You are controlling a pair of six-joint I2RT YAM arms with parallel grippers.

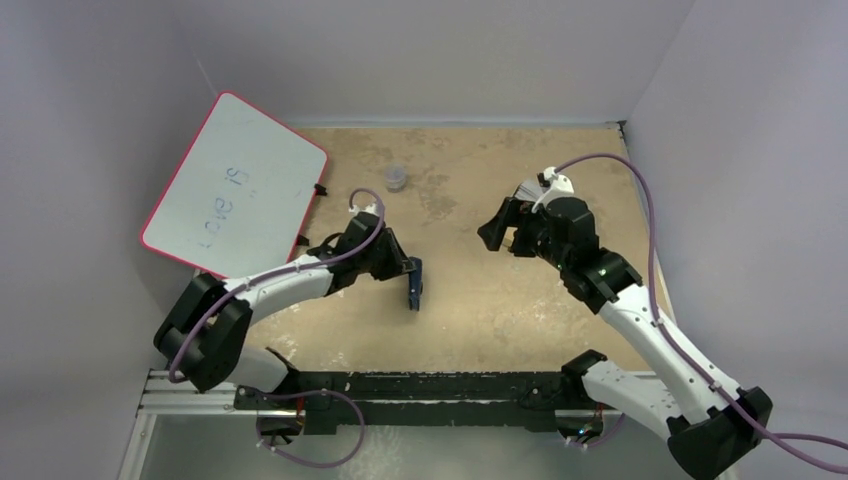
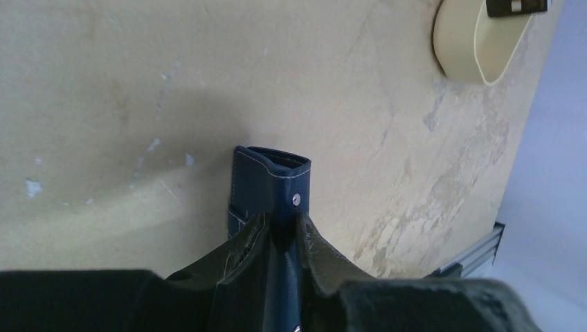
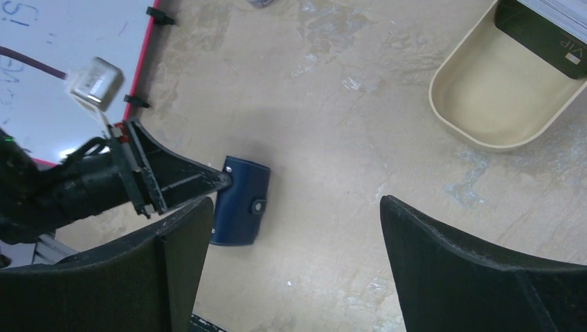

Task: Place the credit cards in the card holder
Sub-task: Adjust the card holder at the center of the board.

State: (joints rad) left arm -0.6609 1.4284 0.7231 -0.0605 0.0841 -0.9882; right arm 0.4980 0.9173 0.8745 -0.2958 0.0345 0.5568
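Left gripper (image 2: 280, 225) tight on the card holder (image 2: 266, 181)

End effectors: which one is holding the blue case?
The left end effector. It is shut on the card holder, with a finger on each side. The right end effector is open and empty.
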